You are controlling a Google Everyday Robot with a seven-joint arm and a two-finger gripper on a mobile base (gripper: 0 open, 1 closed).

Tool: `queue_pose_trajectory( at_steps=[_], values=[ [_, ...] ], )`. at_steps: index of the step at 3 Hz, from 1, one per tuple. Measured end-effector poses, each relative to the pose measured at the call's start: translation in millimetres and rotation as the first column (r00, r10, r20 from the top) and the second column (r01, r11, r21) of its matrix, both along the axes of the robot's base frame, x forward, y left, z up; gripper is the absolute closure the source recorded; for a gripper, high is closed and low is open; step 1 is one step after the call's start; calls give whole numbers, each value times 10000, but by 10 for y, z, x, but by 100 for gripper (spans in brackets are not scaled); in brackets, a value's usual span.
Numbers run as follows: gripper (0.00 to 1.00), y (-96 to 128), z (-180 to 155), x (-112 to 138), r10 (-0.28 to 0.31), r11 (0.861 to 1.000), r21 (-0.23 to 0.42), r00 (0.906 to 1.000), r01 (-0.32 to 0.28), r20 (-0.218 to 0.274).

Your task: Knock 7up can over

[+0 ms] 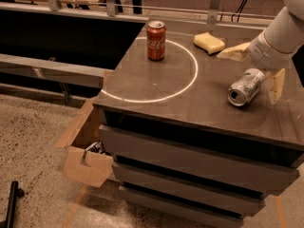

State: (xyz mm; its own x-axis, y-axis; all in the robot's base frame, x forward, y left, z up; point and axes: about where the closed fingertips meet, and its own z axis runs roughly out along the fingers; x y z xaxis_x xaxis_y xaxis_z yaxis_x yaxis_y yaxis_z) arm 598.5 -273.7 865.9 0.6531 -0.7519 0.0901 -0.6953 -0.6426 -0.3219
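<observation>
The 7up can (244, 87), silver with green markings, lies on its side on the right part of the dark cabinet top (156, 87), its open end facing the front. My gripper (255, 69) sits right over the can's far end. It is open, with one pale finger (234, 52) behind and to the left of the can and the other finger (275, 84) to its right. The jaws straddle the can without closing on it.
A red Coca-Cola can (156, 41) stands upright at the back, on a white ring marked on the top. A yellow sponge (209, 42) lies at the back. An open cardboard box (88, 163) sits on the floor at the cabinet's left.
</observation>
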Motion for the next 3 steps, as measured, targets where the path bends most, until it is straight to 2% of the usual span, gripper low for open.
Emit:
queue_pose_trajectory(
  at_steps=[1, 2, 3],
  values=[
    [0, -346, 172, -121, -1190, 9926, 295, 9925, 1182, 268],
    [0, -701, 516, -171, -2859, 9509, 1539, 9524, 2684, 1057],
    [0, -753, 574, -170, -3181, 9376, 1859, 9408, 2939, 1171]
  ],
)
